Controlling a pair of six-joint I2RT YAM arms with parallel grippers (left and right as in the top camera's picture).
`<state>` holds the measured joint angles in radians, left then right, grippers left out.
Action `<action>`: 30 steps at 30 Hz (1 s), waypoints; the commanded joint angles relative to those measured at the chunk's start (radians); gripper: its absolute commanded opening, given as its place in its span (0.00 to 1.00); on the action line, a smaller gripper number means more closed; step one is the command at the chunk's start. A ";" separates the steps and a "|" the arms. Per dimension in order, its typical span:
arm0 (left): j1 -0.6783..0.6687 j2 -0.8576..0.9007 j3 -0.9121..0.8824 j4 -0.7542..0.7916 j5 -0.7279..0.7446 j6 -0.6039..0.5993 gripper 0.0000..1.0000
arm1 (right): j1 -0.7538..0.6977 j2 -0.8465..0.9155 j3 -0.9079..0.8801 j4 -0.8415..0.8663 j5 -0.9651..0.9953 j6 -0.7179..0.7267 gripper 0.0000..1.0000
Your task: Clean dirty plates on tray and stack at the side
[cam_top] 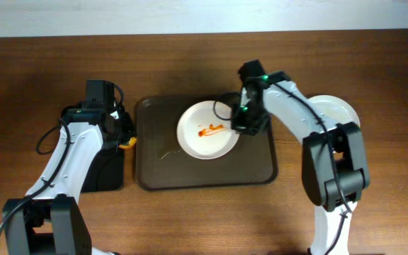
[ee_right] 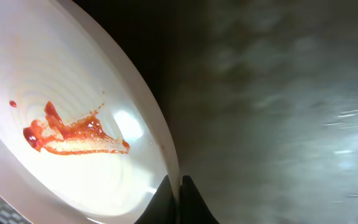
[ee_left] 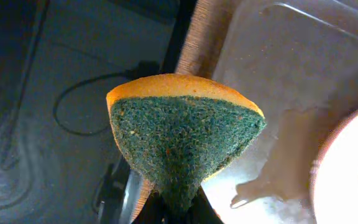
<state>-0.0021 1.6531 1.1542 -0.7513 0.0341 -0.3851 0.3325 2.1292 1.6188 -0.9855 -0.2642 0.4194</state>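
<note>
Step in hand: steadying the dirty plate for wiping. By my reading the scrub itself has not yet begun.
Dirty plate: a round white shallow plate (cam_top: 205, 131) marked with an orange-red sauce streak (ee_right: 67, 134). It lies on the large dark brown raised-rim tray (cam_top: 154, 177), toward its upper middle.
Right jaws: pressed together on that plate's right rim, pinching it.
Left jaws: pinching a folded orange sponge with a green scouring face (ee_left: 185, 134) by the tray's left edge, apart from the plate.
Side stack: a plain white plate (cam_top: 335, 108) on the wooden counter (cam_top: 48, 71) right of the tray. The arm partly hides it, so it may be one plate or two.
Next move calls for: bringing the green face across onto the streak, with the right pinch holding the plate against sliding.
</note>
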 commanded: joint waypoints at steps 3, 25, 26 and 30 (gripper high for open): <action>-0.038 0.005 0.012 0.026 0.109 0.005 0.00 | 0.077 0.031 -0.006 0.024 -0.015 0.146 0.04; -0.365 0.243 0.012 0.378 0.364 -0.279 0.00 | 0.082 0.069 -0.006 0.025 -0.064 0.146 0.04; -0.368 0.248 0.012 0.386 0.367 -0.306 0.00 | 0.082 0.069 -0.006 0.024 -0.064 0.147 0.04; -0.377 0.263 0.012 0.423 0.374 -0.372 0.00 | 0.082 0.069 -0.006 0.022 -0.064 0.147 0.04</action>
<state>-0.3706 1.9022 1.1542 -0.3462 0.3828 -0.6506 0.4149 2.1895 1.6188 -0.9604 -0.3283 0.5541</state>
